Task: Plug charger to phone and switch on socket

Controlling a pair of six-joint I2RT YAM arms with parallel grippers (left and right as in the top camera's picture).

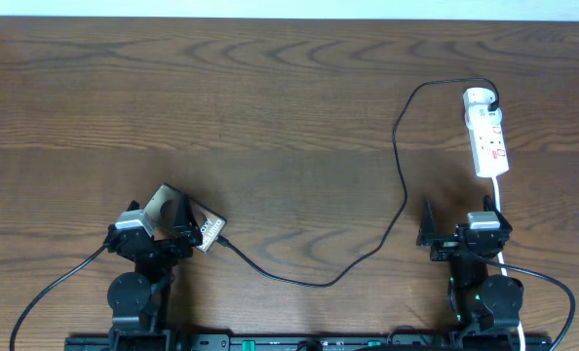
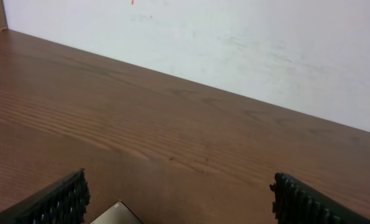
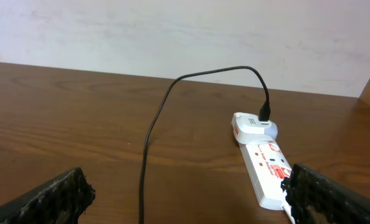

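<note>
The phone (image 1: 184, 219) lies tilted on the table at the front left, under my left gripper (image 1: 180, 226). One corner of it shows in the left wrist view (image 2: 115, 214). The charger (image 1: 399, 146), a thin black cable, runs from the round plug head on the socket (image 1: 487, 133) down and left; its tip (image 1: 225, 239) lies at the phone's end. Whether it is seated I cannot tell. My left gripper (image 2: 180, 199) is open over the phone. My right gripper (image 3: 188, 199) is open and empty, near the socket (image 3: 269, 168), with the charger (image 3: 149, 143) running down to its left.
The socket's white cord (image 1: 501, 210) runs down past the right arm. The robots' own black cables (image 1: 56, 283) trail at the front edge. A pale wall (image 3: 172, 31) stands behind the table's far edge.
</note>
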